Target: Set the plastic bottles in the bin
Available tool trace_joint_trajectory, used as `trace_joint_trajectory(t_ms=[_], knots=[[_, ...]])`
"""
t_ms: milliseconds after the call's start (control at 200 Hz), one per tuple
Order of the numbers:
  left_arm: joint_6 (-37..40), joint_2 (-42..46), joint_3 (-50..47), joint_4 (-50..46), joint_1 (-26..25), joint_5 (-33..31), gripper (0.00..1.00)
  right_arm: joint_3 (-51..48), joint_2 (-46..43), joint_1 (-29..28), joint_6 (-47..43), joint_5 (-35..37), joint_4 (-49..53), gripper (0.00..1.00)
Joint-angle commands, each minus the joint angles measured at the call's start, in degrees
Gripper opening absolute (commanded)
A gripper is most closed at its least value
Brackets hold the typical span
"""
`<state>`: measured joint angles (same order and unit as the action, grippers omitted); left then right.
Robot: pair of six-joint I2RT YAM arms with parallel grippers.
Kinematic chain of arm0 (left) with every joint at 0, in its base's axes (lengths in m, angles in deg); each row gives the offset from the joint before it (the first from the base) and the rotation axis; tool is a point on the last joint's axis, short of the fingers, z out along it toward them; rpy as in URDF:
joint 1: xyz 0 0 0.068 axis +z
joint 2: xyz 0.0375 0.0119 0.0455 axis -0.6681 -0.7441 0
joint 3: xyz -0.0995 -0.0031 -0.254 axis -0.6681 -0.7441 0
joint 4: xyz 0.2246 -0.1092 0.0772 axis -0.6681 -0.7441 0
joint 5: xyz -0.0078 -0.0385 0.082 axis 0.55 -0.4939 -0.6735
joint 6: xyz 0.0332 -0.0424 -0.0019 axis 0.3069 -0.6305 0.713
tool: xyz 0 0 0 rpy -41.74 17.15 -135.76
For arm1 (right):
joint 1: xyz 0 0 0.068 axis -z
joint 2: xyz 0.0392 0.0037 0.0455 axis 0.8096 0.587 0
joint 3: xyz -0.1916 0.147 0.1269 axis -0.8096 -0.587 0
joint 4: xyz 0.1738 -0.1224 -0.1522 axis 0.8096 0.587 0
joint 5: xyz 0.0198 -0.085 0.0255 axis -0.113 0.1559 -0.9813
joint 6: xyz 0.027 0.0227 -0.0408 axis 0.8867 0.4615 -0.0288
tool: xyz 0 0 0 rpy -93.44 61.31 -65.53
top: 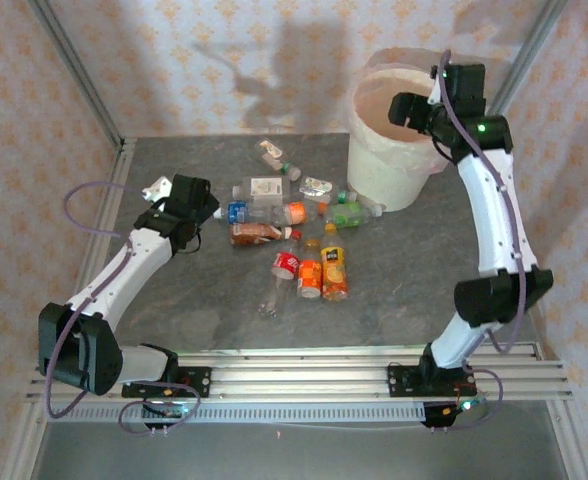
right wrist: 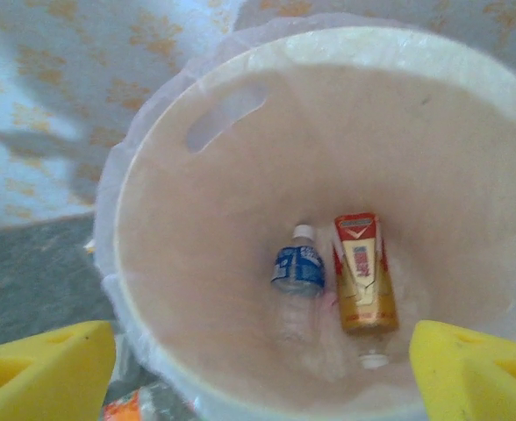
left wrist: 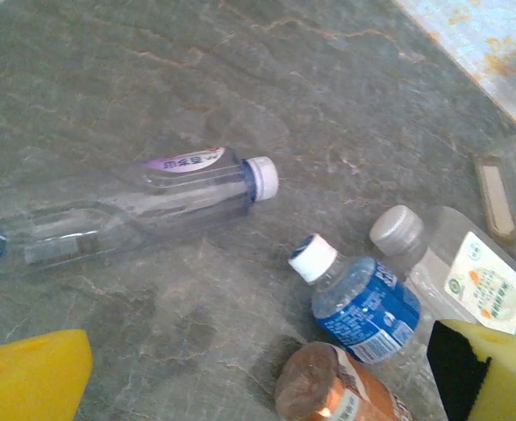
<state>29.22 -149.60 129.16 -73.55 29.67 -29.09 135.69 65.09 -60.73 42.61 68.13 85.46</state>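
Several crushed plastic bottles point(top: 286, 230) lie scattered mid-table. My left gripper point(top: 196, 212) hovers open just left of them. Below its yellow fingers point(left wrist: 32, 377) lie a brown-labelled bottle point(left wrist: 333, 393) and a blue-labelled bottle point(left wrist: 363, 305). A long clear bottle with a purple label point(left wrist: 126, 209) lies further left, and a grey-capped bottle point(left wrist: 464, 267) at the right. My right gripper point(top: 412, 108) hangs open and empty over the bin point(top: 389, 175). Between its fingers point(right wrist: 479, 373) I look down into the bin point(right wrist: 328, 42), where a blue-labelled bottle point(right wrist: 298, 270) and a red-and-gold bottle point(right wrist: 363, 274) lie on the bottom.
Patterned walls and metal frame posts point(top: 79, 75) close in the grey table point(top: 394, 290) on three sides. The bin stands at the back right corner. Bare tabletop lies in front of the bottle cluster and along the left side. The arms' rail point(top: 304, 375) runs along the near edge.
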Motion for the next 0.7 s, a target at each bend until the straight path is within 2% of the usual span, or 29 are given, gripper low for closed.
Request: trace_joint_trajectory(t_ms=[0,90,210,285,340,435,691], knots=[[-4.6,2.1,-1.4,1.6,1.0,0.7,1.0,-10.1,-9.5,-0.2,1.6,-4.4,-12.7,0.92],[-4.6,2.4,-1.3,2.0,1.2,0.6,1.0,-19.7,-16.8,-0.3,1.8,-7.1,-18.8,1.0],[-1.2,1.4,0.3,1.2,2.4,0.7,1.0,-30.4,-25.2,-0.3,2.7,-8.1,-23.8,0.99],[8.3,-0.8,3.7,0.4,4.1,4.3,1.0,-35.4,-29.2,-0.3,3.2,-7.6,-24.7,0.99],[18.0,-3.9,9.1,-4.6,4.9,6.5,1.0,-38.2,-31.1,-0.4,3.1,-6.6,-24.5,0.99],[30.6,-10.8,18.9,-16.3,5.0,2.4,1.0,-42.2,-33.6,-0.4,3.2,-4.7,-23.7,0.99],[53.4,-20.5,29.7,-28.2,5.0,-0.6,1.0,-48.5,-36.9,-0.3,2.8,-0.5,-24.8,0.99]])
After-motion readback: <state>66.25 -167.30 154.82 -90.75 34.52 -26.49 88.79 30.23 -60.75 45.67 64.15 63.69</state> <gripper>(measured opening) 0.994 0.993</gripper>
